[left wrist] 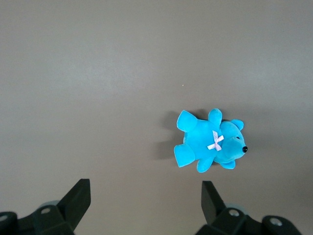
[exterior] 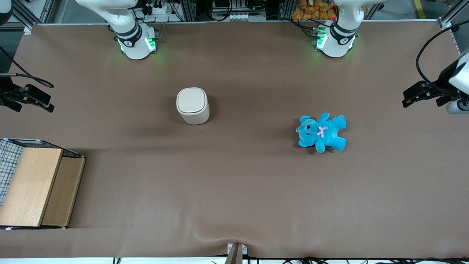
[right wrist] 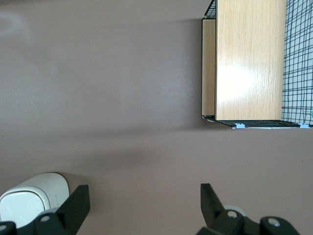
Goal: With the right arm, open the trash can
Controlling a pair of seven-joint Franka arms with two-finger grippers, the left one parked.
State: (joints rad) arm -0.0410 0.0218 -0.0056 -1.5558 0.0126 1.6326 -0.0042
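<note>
Wide brown cloth-covered table [exterior: 234, 190], rippled slightly at the edge nearest the front camera, with broad bare stretches between everything on it. At the working arm's end, near the table edge, a light wooden box with black wire mesh sides [exterior: 34, 185]. Near the middle, well apart from the box, the small cream-white plastic trash can [exterior: 192, 105] with rounded-square top, upright, flip lid down and flush. Toward the parked arm's end, a bright blue plush teddy with a pink bow [exterior: 322, 132], lying flat. Black two-finger gripper [right wrist: 142, 203] raised over the table edge at the working arm's end, fingers spread wide, holding nothing, well clear of the trash can.
</note>
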